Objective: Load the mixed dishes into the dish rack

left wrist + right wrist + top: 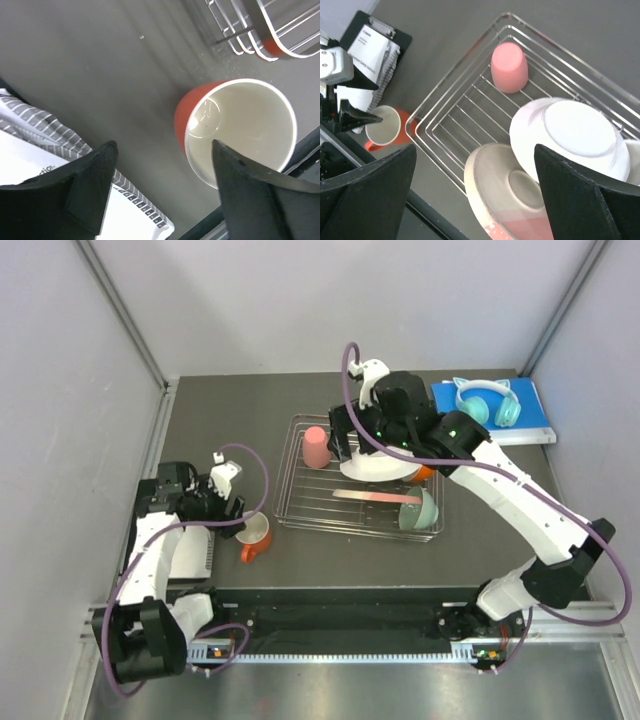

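Quick status from my end: everything's in the dish rack except the orange mug, so that's the step I'm on. The mug sits upright on the counter, just off the rack's near-left corner, with its handle turned toward the near edge. The left gripper hangs right over it, fingers spread wide with nothing in them. In the left wrist view one finger overlaps the mug's rim and the other is over the notebook on the clipboard.

Inside the rack:
- The pink tumbler is upside down at the far-left end.
- The white plate is bottom-up, overlapping the cream-and-pink plate.
- The mint bowl is at the near-right corner.
- The orange bowl is peeking out next to the white plate.

The right gripper hovers over the plates with its fingers wide apart. I don't think it's gripping anything, though the white plate's edge runs behind one finger, so I can't swear there's no contact.

Next move as I see it:
- Drop the left one down so one finger goes inside the mug and the other outside the wall.
- Pinch, then lift clear of the rack's rim.
- Set it on the open bars at the near-left.

I'd want the right arm pulled back first, since it's parked over the rack. That glazed wall looks slippery too, so I'd get a firm pinch before lifting.
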